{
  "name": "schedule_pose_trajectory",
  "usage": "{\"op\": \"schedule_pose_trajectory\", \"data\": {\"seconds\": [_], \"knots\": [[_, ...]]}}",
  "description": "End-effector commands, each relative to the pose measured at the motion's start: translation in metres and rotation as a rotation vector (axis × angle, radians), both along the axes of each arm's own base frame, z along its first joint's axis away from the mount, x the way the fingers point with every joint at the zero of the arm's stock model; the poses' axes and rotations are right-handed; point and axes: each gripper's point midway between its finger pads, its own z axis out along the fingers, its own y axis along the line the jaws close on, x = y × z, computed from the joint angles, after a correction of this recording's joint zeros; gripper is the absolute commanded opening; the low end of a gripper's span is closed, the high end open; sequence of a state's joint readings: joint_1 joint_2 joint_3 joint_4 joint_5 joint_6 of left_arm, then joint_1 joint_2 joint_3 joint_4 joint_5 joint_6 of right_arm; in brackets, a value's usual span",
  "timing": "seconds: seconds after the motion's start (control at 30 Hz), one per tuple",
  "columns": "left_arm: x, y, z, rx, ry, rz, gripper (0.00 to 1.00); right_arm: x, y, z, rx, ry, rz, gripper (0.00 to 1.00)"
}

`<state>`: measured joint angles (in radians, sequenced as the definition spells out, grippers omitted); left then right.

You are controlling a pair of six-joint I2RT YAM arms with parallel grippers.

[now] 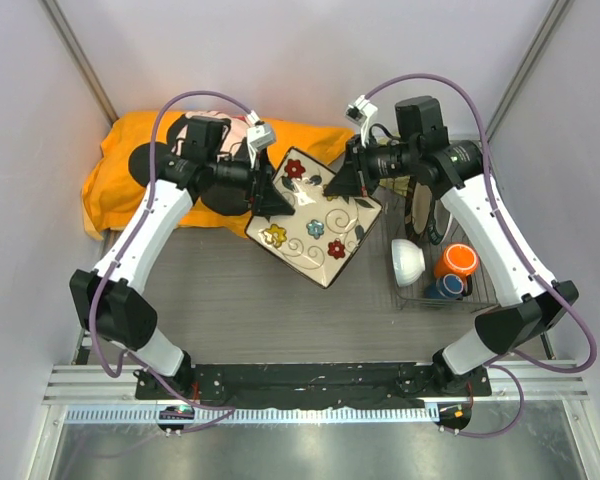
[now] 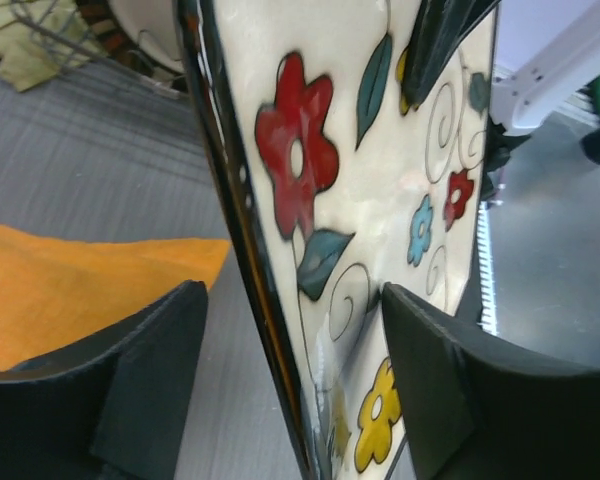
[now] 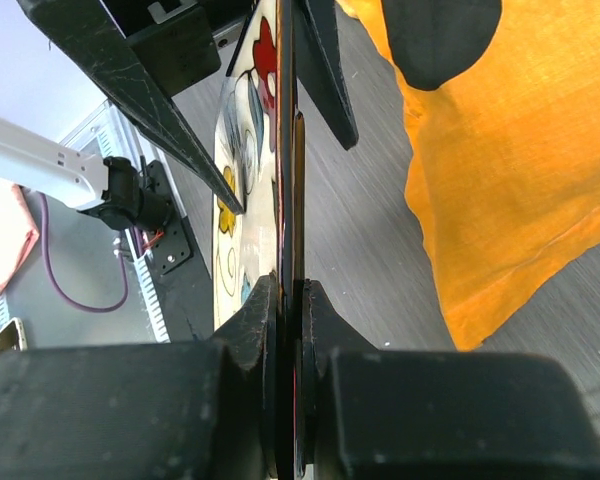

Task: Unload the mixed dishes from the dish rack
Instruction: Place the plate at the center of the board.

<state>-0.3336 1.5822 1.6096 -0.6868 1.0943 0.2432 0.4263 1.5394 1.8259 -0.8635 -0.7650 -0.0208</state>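
The square cream floral plate (image 1: pixel 315 220) hangs tilted above the table between both grippers. My right gripper (image 1: pixel 342 183) is shut on its far right edge; in the right wrist view (image 3: pixel 290 290) both pads press the thin rim of the plate (image 3: pixel 235 220). My left gripper (image 1: pixel 270 200) is open and straddles the plate's left edge (image 2: pixel 370 200); its right finger (image 2: pixel 450 380) touches the face and its left finger (image 2: pixel 130 390) stands apart. The dish rack (image 1: pixel 412 300) at the right holds a white bowl (image 1: pixel 407 260), an orange mug (image 1: pixel 458 261), a dark-blue cup (image 1: pixel 447 287) and a patterned-rim plate (image 1: pixel 423 205).
An orange cloth (image 1: pixel 120 180) with dark round shapes on it lies at the back left, and shows in the right wrist view (image 3: pixel 500 180). An olive-green cloth (image 2: pixel 20 60) lies by the rack. Grey walls close in on both sides.
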Motion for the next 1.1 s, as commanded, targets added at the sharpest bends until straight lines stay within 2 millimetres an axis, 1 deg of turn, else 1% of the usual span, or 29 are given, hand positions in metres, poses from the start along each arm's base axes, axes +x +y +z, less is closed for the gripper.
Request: {"op": "schedule_pose_trajectory", "data": {"seconds": [0.0,0.1,0.13,0.2,0.27,0.3,0.37,0.4,0.43,0.47,0.53,0.57,0.6,0.63,0.67,0.7,0.73,0.77,0.83,0.87,0.93,0.97,1.03,1.07], "knots": [[-0.019,-0.009,0.022,-0.077,0.042,-0.103,0.71,-0.032,0.008,0.069,0.165,-0.164,0.108,0.01],[-0.025,-0.009,0.022,-0.087,0.074,-0.121,0.62,-0.032,0.008,0.073,0.168,-0.176,0.110,0.01],[-0.025,-0.008,0.021,-0.087,0.078,-0.120,0.55,-0.032,0.008,0.073,0.168,-0.177,0.108,0.01],[-0.029,-0.008,0.021,-0.085,0.088,-0.124,0.49,-0.030,0.007,0.072,0.164,-0.182,0.102,0.01],[-0.033,-0.008,0.018,-0.088,0.111,-0.134,0.42,-0.028,0.008,0.071,0.162,-0.181,0.101,0.01],[-0.035,-0.008,0.018,-0.091,0.119,-0.141,0.35,-0.028,0.009,0.071,0.163,-0.176,0.103,0.01],[-0.039,-0.009,0.015,-0.096,0.152,-0.151,0.26,-0.027,0.010,0.068,0.162,-0.168,0.107,0.01],[-0.041,-0.010,0.014,-0.099,0.166,-0.158,0.12,-0.027,0.010,0.068,0.162,-0.167,0.110,0.01],[-0.042,-0.011,0.013,-0.098,0.201,-0.154,0.04,-0.026,0.011,0.067,0.160,-0.166,0.111,0.01],[-0.042,-0.011,0.011,-0.097,0.218,-0.152,0.00,-0.024,0.011,0.065,0.158,-0.163,0.109,0.01],[-0.043,-0.012,0.012,-0.101,0.244,-0.147,0.00,-0.022,0.011,0.063,0.152,-0.162,0.103,0.01],[-0.043,-0.012,0.009,-0.099,0.259,-0.139,0.00,-0.022,0.011,0.063,0.152,-0.165,0.102,0.03],[-0.040,-0.014,0.011,-0.107,0.240,-0.135,0.00,-0.021,0.010,0.060,0.145,-0.161,0.096,0.05],[-0.038,-0.013,0.011,-0.107,0.232,-0.118,0.00,-0.020,0.010,0.059,0.138,-0.163,0.089,0.09],[-0.040,-0.013,0.016,-0.110,0.257,-0.097,0.00,-0.019,0.010,0.058,0.135,-0.164,0.084,0.11],[-0.039,-0.012,0.013,-0.113,0.257,-0.081,0.00,-0.019,0.009,0.056,0.132,-0.160,0.077,0.15],[-0.033,-0.014,0.017,-0.125,0.217,-0.060,0.00,-0.019,0.008,0.055,0.128,-0.158,0.072,0.25],[-0.035,-0.012,0.024,-0.139,0.219,-0.041,0.00,-0.020,0.007,0.055,0.126,-0.157,0.069,0.30],[-0.032,-0.012,0.024,-0.146,0.204,-0.016,0.00,-0.020,0.006,0.053,0.121,-0.156,0.059,0.36],[-0.030,-0.011,0.025,-0.143,0.200,0.005,0.00,-0.017,0.005,0.051,0.109,-0.178,0.057,0.44],[-0.028,-0.008,0.026,-0.142,0.194,0.024,0.00,-0.018,0.003,0.051,0.104,-0.181,0.050,0.54],[-0.024,-0.006,0.025,-0.136,0.194,0.048,0.00,-0.017,0.002,0.050,0.098,-0.187,0.042,0.62],[-0.020,-0.002,0.023,-0.131,0.197,0.071,0.00,-0.017,0.001,0.051,0.091,-0.197,0.032,0.70],[-0.016,0.001,0.021,-0.129,0.202,0.088,0.00,-0.014,-0.002,0.051,0.082,-0.205,0.015,0.77]]}}
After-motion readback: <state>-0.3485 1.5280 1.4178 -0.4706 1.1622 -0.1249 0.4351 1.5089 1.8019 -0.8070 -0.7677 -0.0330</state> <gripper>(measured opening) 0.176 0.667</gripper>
